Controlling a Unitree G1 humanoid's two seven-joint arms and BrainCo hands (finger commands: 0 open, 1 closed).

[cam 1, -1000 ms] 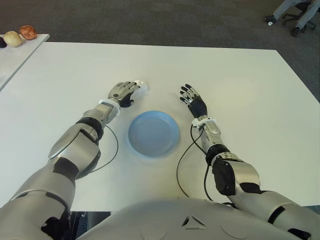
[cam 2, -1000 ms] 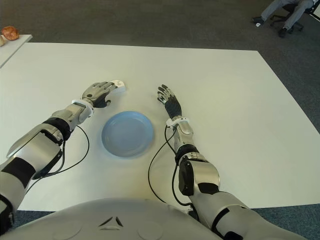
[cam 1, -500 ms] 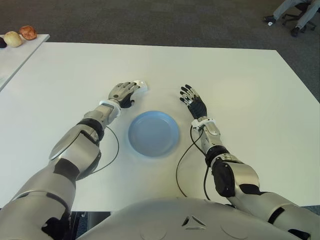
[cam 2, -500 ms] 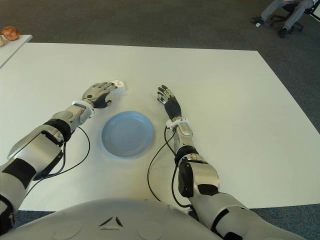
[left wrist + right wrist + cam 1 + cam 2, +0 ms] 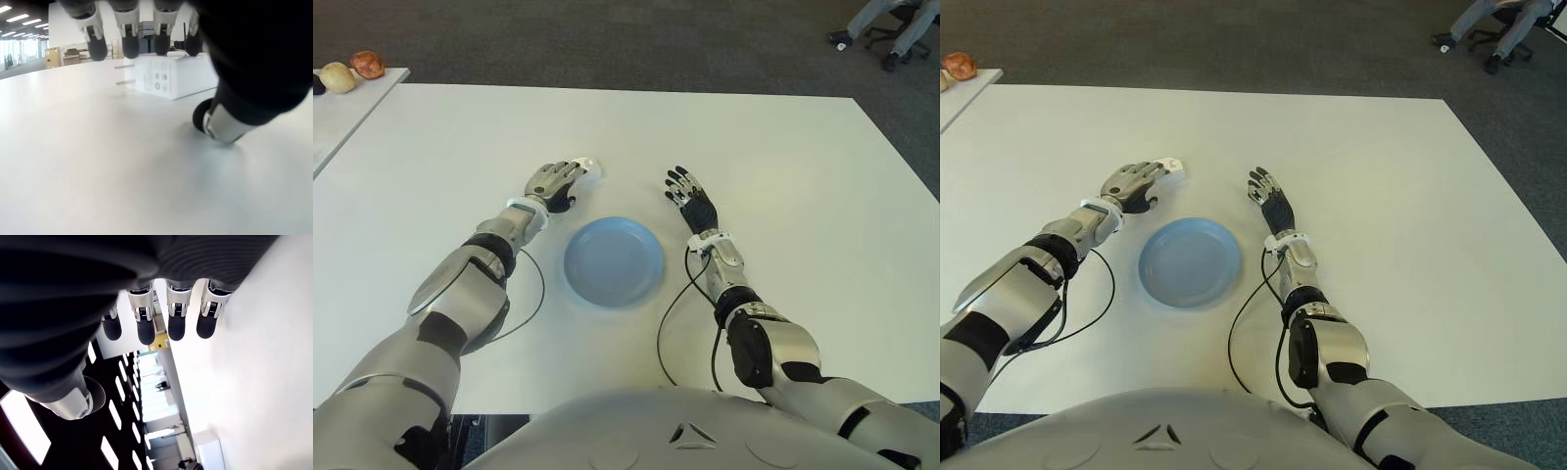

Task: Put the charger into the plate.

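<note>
Taking the blue plate (image 5: 614, 261) as landmark: the white table (image 5: 783, 176) lies bare all round it. Beyond its far left edge the left hand (image 5: 553, 181) hovers with fingers spread over the charger (image 5: 588, 167), nothing between them and the plate. The right hand (image 5: 691, 204) shows beside the plate's far right edge, open.

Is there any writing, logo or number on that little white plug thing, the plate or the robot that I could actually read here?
Charger: its side face carries rows of small round marks and fine print, too blurred to read.
Plate: plain blue, no text.
Table: no text.
Left hand, over the charger: no readable marking.
Right hand, on the plate's other side: no readable marking.
So nothing here can be quoted.
</note>
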